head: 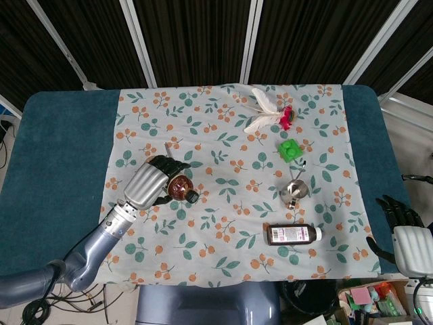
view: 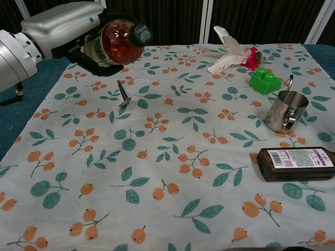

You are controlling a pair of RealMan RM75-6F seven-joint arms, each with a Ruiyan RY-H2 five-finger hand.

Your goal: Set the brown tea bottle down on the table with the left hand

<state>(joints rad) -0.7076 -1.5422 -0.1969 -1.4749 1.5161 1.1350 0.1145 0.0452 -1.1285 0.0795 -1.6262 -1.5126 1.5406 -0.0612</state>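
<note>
The brown tea bottle (view: 112, 42) with its black cap (view: 140, 34) is tipped over, cap pointing toward me, above the left side of the cloth. My left hand (view: 78, 44) grips its body from behind. In the head view the bottle (head: 179, 187) pokes out of the left hand (head: 149, 184), cap (head: 193, 197) toward the lower right. My right hand (head: 399, 213) hovers at the table's right edge, fingers open, holding nothing.
A small metal clip (view: 123, 94) lies just below the bottle. A feather toy (view: 230, 52), green block (view: 264, 81), steel cup (view: 285, 111) and a flat brown medicine bottle (view: 296, 163) occupy the right side of the floral cloth (view: 157, 157).
</note>
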